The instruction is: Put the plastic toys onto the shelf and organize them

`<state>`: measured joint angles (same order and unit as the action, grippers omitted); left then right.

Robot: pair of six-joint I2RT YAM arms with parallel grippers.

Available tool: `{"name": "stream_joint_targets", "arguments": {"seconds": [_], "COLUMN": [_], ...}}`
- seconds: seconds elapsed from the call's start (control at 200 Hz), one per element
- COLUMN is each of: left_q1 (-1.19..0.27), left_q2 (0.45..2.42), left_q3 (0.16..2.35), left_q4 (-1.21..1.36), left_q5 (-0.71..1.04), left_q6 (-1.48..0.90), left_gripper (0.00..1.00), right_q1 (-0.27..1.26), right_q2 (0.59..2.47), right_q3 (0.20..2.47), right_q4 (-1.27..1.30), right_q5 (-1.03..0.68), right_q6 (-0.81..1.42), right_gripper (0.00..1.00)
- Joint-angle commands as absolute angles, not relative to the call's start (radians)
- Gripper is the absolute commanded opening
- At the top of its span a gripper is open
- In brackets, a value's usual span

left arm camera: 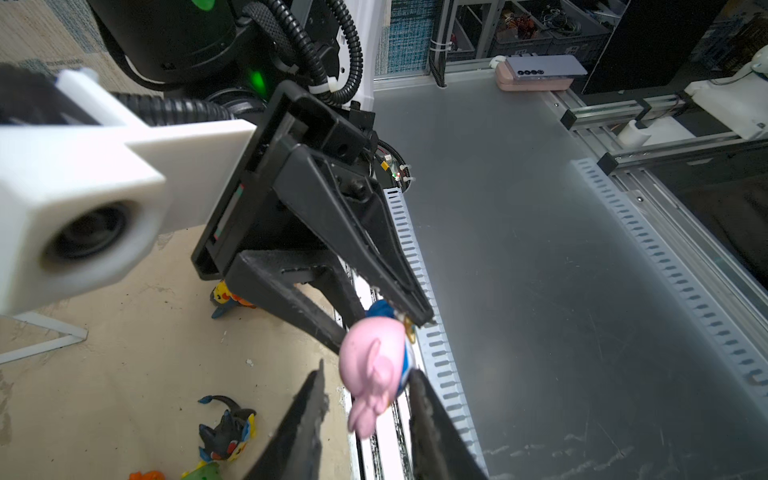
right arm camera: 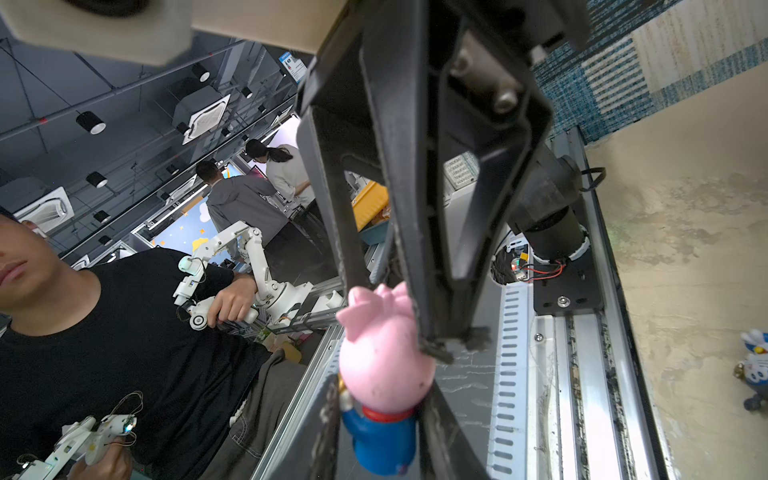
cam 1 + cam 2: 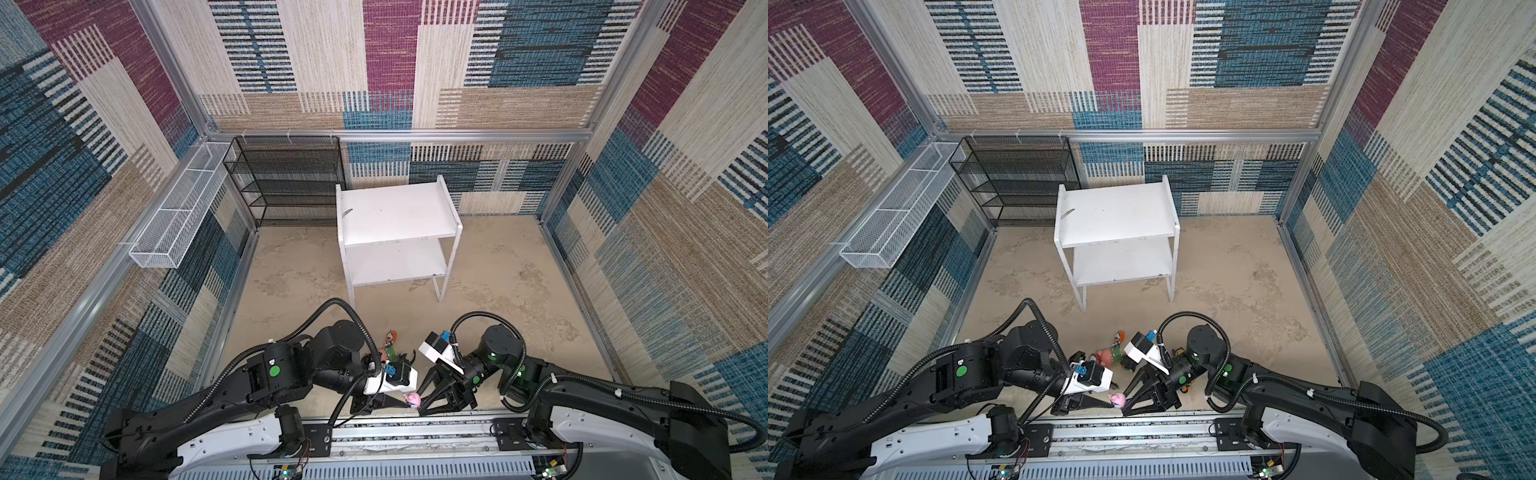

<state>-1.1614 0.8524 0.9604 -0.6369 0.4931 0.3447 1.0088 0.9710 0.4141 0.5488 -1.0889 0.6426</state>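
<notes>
A small toy with a pink head and blue body [image 3: 414,400] [image 3: 1118,399] hangs just above the front rail, between both grippers. My right gripper [image 2: 382,399] [image 3: 420,405] is shut on its blue body [image 2: 380,436]. My left gripper [image 1: 365,370] [image 3: 409,402] straddles the pink head [image 1: 374,370]. One finger touches the head and a thin gap shows at the other, so its grip is unclear. Other plastic toys lie on the floor behind the grippers: a pink-and-green one [image 3: 1109,355], a tiny one [image 3: 1120,336] and a black, blue and yellow one [image 1: 226,432]. The white shelf [image 3: 395,216] [image 3: 1117,216] stands bare at the back middle.
A black mesh rack [image 3: 286,183] stands at the back left and a white wire basket [image 3: 178,208] hangs on the left wall. The metal rail [image 3: 415,428] runs along the front edge under the grippers. A white-and-blue toy [image 2: 754,374] lies on the sandy floor.
</notes>
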Motion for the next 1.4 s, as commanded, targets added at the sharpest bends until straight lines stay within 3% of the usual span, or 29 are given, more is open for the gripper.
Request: {"name": "stream_joint_targets", "arguments": {"seconds": [0.0,0.321,0.501,0.952,1.187,1.398], "left_q1": [-1.163,-1.166,-1.168,-1.167,-1.167,-1.167], "left_q2": [0.854,0.851,0.845,0.856,0.868,0.871], "left_q3": [0.971,0.973,0.970,0.983,0.983,0.979], "left_q4": [-0.649,-0.676,-0.678,-0.753,-0.772,-0.774], "left_q5": [0.513,0.528,0.530,0.354,0.248,0.224], "left_q6": [0.374,0.373,0.374,0.376,0.394,0.405], "left_gripper": [0.27,0.00,0.00,0.00,0.00,0.00], "right_q1": [1.010,1.010,1.009,1.010,1.020,1.042], "right_q2": [0.968,0.976,0.980,0.957,0.935,0.957], "right_q3": [0.424,0.439,0.455,0.602,0.586,0.598], "right_q4": [0.588,0.576,0.543,0.016,-0.048,-0.058], "right_q5": [-1.102,-1.104,-1.101,-0.951,-0.744,-0.703], "right_q6": [0.651,0.637,0.616,0.287,0.170,0.105], "right_gripper": [0.31,0.31,0.32,0.70,0.70,0.69]}}
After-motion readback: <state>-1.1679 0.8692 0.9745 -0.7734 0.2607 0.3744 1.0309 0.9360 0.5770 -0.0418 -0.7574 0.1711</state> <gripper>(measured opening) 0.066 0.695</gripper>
